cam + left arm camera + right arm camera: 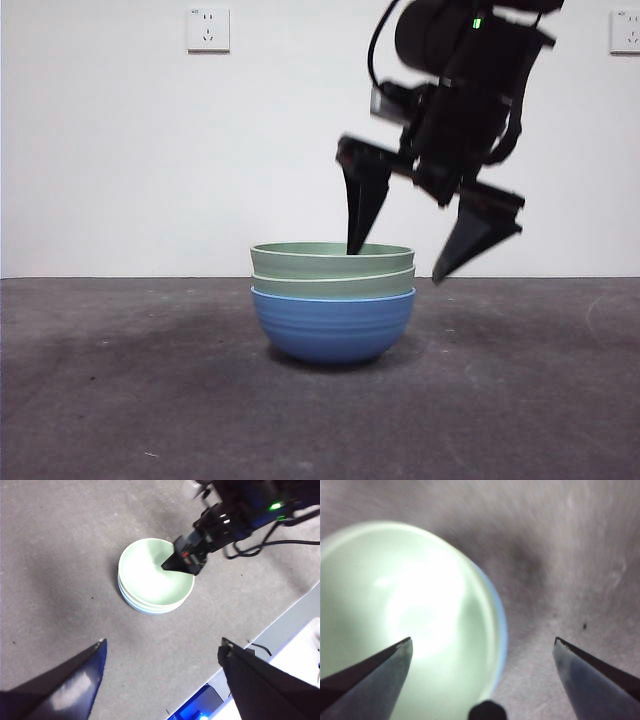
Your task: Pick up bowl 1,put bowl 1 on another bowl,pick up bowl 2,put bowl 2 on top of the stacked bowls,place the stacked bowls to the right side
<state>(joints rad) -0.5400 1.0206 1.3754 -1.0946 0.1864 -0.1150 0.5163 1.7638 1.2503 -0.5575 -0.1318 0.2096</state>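
The stacked bowls stand at the table's middle: two pale green bowls (332,258) nested in the blue ridged bowl (332,325). My right gripper (398,264) is open and straddles the stack's right rim, one jaw dipping inside the top green bowl, the other outside to its right. In the right wrist view the right gripper (483,639) has the green bowl (410,600) and a sliver of the blue rim (502,625) between its jaws. My left gripper (163,641) hangs open high above, well clear of the stack (150,577), holding nothing.
The dark grey table (120,380) stretches to both sides of the stack. Two wall outlets (208,29) (626,31) are on the white wall behind. The left wrist view shows the table edge and a blue-lit device (200,705) beyond it.
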